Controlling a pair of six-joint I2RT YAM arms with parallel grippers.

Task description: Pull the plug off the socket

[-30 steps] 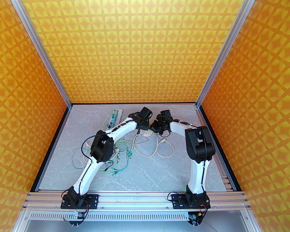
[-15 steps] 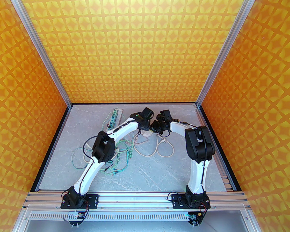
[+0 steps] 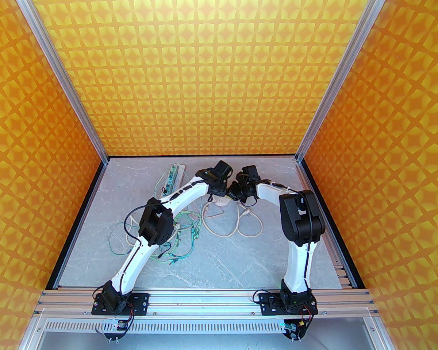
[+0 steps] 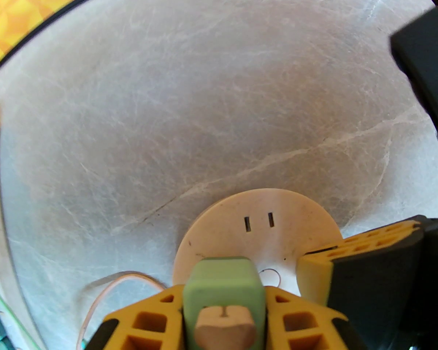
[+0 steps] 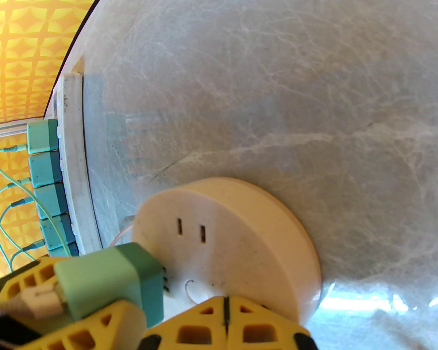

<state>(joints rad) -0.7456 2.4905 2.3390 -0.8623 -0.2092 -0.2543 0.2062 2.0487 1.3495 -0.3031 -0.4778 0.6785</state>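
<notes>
My left hand [image 4: 222, 315] is pinching the green block-shaped plug [image 4: 222, 286] by its two sides. My right hand [image 5: 224, 321], fingers pressed together, rests on the round cream socket disc [image 5: 233, 232] just beside it. From the right wrist I see the plug tilted and its metal prongs [image 5: 165, 279] bared at the disc's face, so I judge the pull nearly done; what is left is to lift the plug clear. The disc sits toward the far edge of the grey marbled bench [image 3: 241, 261], about midway across. A white power strip [image 5: 75, 166] loaded with teal plugs [image 5: 45, 170] lies near the far left corner, and cream cable loops [image 3: 248, 236] and green wires [image 3: 179, 232] trail nearer. Orange-and-yellow patterned walls [image 3: 219, 67] enclose three sides.
</notes>
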